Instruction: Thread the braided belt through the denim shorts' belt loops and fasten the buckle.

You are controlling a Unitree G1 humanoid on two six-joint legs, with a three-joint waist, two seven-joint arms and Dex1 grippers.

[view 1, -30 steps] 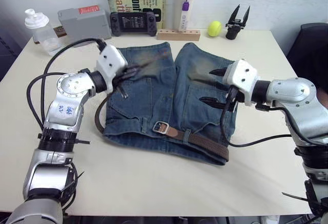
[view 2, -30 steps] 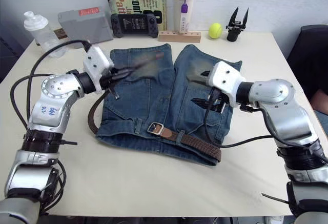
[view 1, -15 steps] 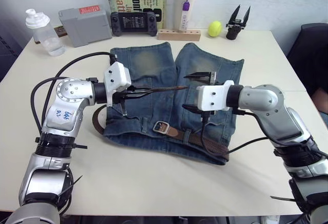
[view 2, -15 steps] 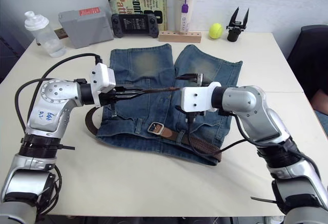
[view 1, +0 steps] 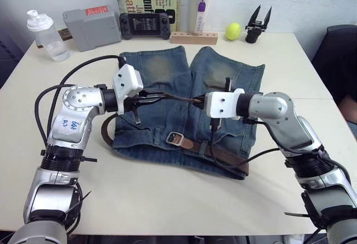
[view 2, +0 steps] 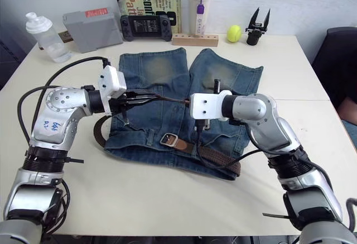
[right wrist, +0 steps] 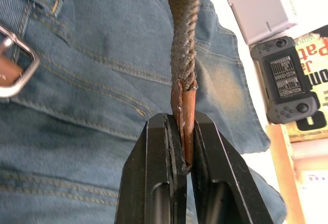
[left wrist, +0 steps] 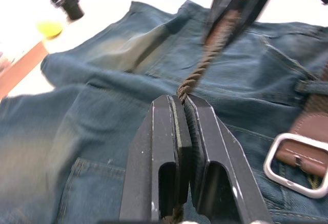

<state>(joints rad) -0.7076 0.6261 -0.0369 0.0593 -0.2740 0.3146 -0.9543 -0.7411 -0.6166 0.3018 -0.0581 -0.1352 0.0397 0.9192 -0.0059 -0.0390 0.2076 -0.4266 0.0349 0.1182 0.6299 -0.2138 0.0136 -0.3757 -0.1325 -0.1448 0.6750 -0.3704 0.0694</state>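
Threading stands mid-step at frame centre: left tool point(view 1: 167, 96) and right tool point(view 1: 196, 100) both clamp the braided belt point(view 1: 223, 156) above the denim shorts point(view 1: 167, 115), so you likely guide its tan end toward the buckle point(view 1: 175, 138).

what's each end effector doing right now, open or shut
Left end effector: shut on the braided belt.
Right end effector: shut on the belt's tan leather end.

Silver jointed arms with white wrist housings, looping black cables, and black two-fingered tools; handwritten blue marks on the left arm.
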